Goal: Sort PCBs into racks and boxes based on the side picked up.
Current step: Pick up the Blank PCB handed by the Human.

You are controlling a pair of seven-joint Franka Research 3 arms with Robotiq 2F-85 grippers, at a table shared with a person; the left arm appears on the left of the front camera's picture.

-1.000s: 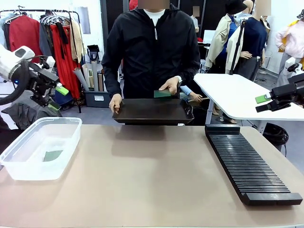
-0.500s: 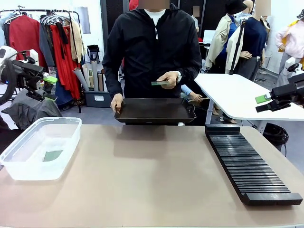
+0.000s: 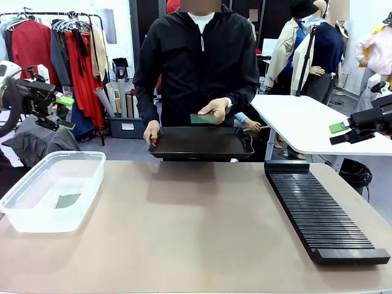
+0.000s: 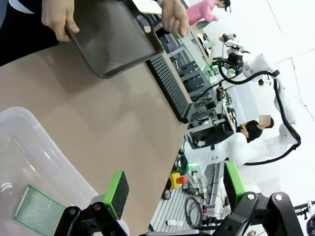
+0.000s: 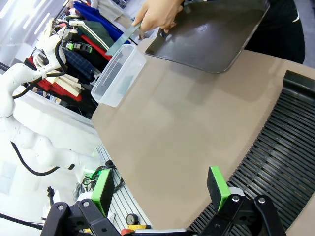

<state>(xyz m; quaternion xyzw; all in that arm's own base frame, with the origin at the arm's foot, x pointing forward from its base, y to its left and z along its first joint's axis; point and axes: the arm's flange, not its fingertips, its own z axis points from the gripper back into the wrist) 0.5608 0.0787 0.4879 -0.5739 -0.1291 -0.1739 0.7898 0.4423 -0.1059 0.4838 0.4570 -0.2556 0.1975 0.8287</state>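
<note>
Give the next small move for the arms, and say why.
Probably ease the right gripper toward the PCB that the person's hand holds above the black tray. Both it and the left gripper stand open and empty, far from the board, which is held toward the rack's side of the tray. Which arm should take it is a guess.

Bg: clothes rack (image 3: 61, 24) w/ red garments at left — white table (image 3: 300, 125) at right.
</note>
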